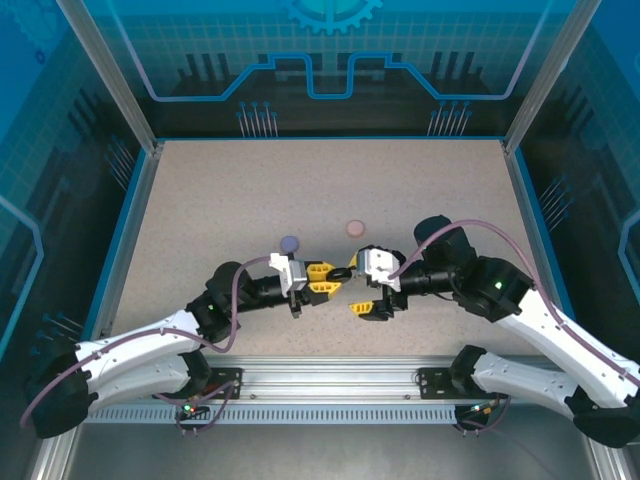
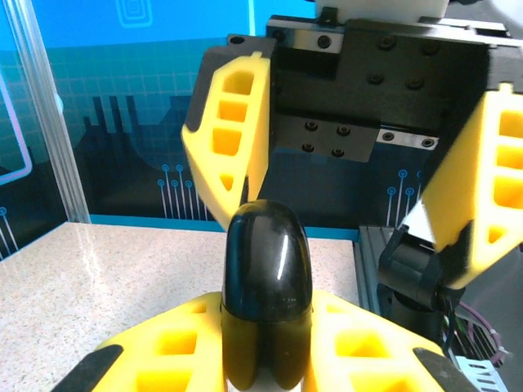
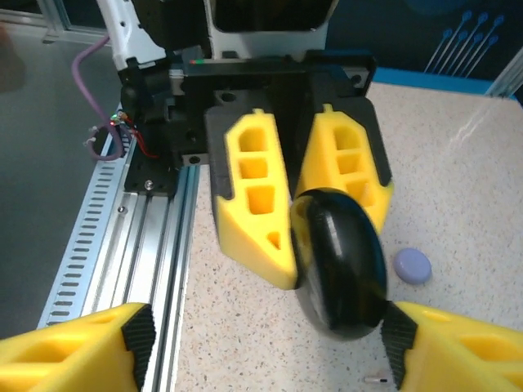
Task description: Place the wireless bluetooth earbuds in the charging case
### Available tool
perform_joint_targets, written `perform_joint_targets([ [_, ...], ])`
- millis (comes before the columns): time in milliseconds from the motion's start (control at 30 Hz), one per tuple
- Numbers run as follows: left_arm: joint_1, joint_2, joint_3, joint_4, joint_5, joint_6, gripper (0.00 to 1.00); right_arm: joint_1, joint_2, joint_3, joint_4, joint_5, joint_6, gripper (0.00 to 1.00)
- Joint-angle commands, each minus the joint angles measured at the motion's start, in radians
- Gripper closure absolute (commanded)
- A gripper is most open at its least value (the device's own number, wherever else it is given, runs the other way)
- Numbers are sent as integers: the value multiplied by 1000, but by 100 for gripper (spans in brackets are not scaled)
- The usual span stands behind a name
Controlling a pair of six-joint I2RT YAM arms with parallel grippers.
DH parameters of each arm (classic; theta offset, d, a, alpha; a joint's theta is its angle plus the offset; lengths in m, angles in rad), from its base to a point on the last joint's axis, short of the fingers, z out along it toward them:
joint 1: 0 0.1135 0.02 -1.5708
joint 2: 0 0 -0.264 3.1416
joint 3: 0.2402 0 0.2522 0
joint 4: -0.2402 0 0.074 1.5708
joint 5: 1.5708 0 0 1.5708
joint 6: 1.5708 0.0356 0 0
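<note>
A glossy black round charging case (image 2: 267, 278) stands on edge, pinched between the yellow fingers of my left gripper (image 2: 265, 331), which is shut on it. The case (image 1: 341, 273) hangs high above the table at mid-front. My right gripper (image 1: 356, 285) faces it, open wide, one finger (image 3: 78, 351) on each side of the case (image 3: 341, 265) without touching it. A tiny stemmed bud (image 3: 375, 380) lies on the table under the case. The other earbuds are out of view.
A lilac round case (image 1: 289, 243) and a pink round case (image 1: 355, 228) lie on the speckled table (image 1: 200, 220) behind the grippers. The aluminium rail (image 1: 330, 380) runs along the near edge, and frame posts stand at the back corners.
</note>
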Motion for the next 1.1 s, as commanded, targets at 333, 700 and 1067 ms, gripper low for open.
perform_joint_targets([
  [333,1,-24,24,0,35,34,100,13,40,43,14,0,-63,56],
  [700,-1,-19,26,-5,46,39,100,13,67,44,33,-5,-17,66],
  [1067,1,-31,11,-13,13,57,64,-70,44,28,41,17,120,78],
])
